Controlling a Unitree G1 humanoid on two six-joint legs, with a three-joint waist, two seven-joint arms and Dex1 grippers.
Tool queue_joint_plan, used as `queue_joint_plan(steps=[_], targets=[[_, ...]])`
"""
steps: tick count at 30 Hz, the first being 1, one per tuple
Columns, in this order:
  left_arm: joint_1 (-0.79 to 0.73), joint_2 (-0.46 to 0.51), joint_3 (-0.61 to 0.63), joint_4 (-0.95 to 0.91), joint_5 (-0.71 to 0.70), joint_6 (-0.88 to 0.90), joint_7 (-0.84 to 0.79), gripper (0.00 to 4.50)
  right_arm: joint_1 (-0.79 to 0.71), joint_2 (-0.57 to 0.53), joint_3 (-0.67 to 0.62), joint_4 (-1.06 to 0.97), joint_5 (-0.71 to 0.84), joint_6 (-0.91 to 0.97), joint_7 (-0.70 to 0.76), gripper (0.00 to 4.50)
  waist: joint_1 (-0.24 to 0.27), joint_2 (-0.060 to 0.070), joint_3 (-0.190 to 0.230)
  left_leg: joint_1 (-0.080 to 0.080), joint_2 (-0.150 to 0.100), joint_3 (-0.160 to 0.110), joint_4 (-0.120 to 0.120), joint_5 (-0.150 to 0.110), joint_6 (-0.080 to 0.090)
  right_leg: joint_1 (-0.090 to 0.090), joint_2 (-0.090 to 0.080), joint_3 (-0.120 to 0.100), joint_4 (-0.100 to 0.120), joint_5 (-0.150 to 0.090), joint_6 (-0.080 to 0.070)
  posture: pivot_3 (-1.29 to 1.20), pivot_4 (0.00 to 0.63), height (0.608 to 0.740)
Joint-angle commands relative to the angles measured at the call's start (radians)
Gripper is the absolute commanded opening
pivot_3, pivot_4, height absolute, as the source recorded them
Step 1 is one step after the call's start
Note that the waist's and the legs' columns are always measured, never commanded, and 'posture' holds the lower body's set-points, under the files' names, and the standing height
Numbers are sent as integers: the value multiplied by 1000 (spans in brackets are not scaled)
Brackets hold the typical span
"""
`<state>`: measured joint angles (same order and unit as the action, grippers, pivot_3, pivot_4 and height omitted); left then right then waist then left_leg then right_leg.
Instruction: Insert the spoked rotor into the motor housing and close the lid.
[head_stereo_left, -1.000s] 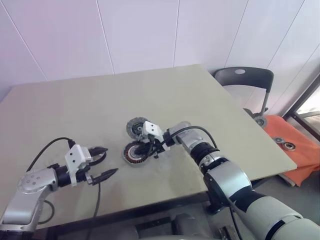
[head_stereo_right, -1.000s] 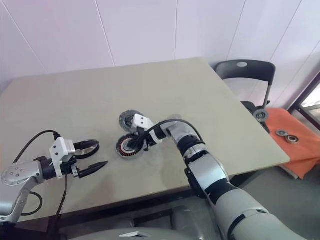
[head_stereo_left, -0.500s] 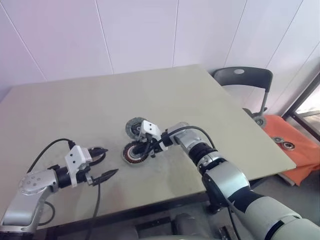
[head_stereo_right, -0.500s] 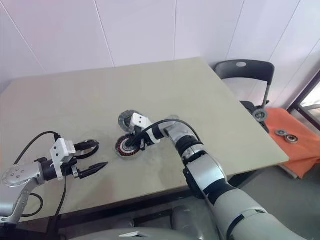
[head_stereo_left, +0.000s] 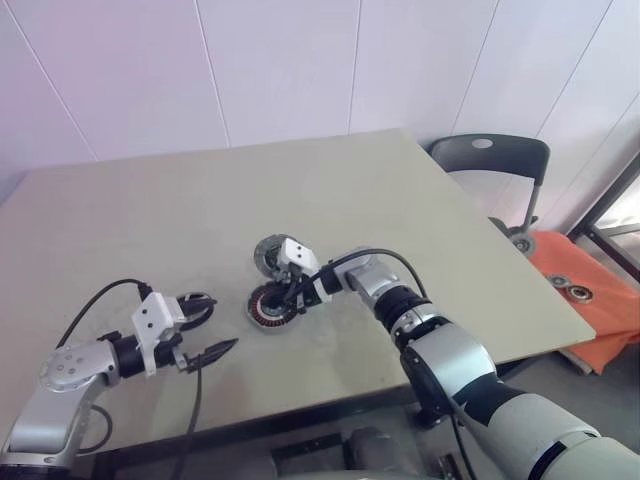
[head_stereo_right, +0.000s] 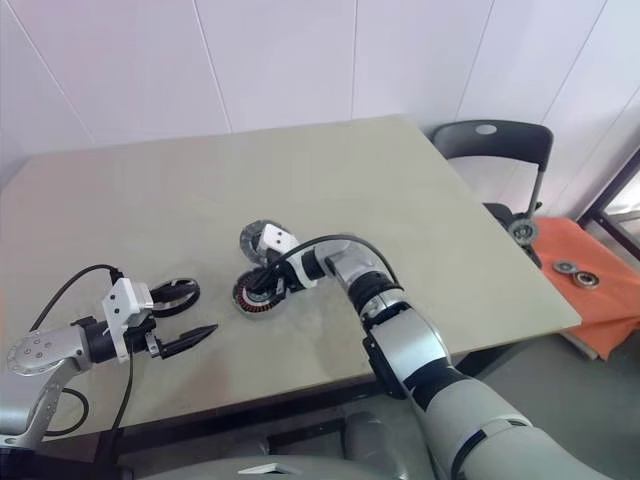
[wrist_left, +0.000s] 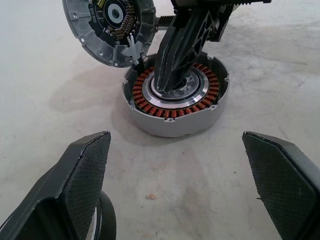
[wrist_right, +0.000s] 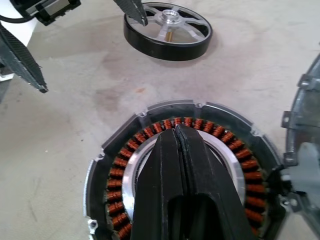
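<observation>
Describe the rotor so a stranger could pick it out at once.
On the beige table, look near the front edge at the left end effector. The rotor lies flat by its fingers: a black-rimmed wheel with silvery spokes and hub. Unlike the housing, it has no copper windings.

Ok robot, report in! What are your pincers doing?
Left pincer open, empty. Right pincer shut, inside motor housing. Spoked rotor not inserted yet. Lid off.
</observation>
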<state>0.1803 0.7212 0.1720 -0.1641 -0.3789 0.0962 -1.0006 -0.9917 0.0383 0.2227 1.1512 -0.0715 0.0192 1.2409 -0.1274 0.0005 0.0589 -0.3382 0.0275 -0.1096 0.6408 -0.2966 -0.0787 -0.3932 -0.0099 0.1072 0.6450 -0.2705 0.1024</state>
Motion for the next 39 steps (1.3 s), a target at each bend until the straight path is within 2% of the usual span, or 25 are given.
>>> queue_joint_plan(steps=[1,6,9,13,21,27,34,39], targets=[[-17,0,2,-14,5,-19,1,4500,-20,-1,-10,-16,4,-20,-17,21,0,0,0,0,0,0,0,0,0,0,0,0,0,0,0,0,0,740],[-16,-5,-3,-18,8,-22,2,4500,-27,-2,-16,1,-3,-40,-89,21,0,0,0,0,0,0,0,0,0,0,0,0,0,0,0,0,0,740],[-17,-6,-1,-19,9,-24,3,4500,-7,-26,36,20,-65,-105,-133,21,0,0,0,0,0,0,0,0,0,0,0,0,0,0,0,0,0,740],[-26,-6,0,-13,11,-21,3,4500,8,-50,63,43,-94,-123,-117,21,0,-1,-1,1,0,0,0,0,0,1,0,0,0,0,-1,0,0,740],[-33,-4,1,-3,11,-22,-5,4500,-34,-22,-62,26,27,-33,-83,21,0,-1,-1,1,0,0,0,0,0,1,0,0,0,0,-1,0,0,740],[-52,-6,6,3,6,-20,-3,4500,-86,-14,-156,-25,151,129,50,21,0,-1,-1,0,0,0,0,0,0,0,0,0,0,1,-1,0,0,740],[-9,7,23,-31,-16,40,3,4500,-17,-74,-69,-238,170,249,301,21,2,-1,-1,0,0,0,0,0,0,0,0,0,0,0,0,0,0,740],[131,-8,65,-136,-50,86,28,4500,9,-84,-42,-263,159,253,263,21,-2,-1,0,0,0,0,-1,0,0,-1,0,0,0,0,0,0,0,740]])
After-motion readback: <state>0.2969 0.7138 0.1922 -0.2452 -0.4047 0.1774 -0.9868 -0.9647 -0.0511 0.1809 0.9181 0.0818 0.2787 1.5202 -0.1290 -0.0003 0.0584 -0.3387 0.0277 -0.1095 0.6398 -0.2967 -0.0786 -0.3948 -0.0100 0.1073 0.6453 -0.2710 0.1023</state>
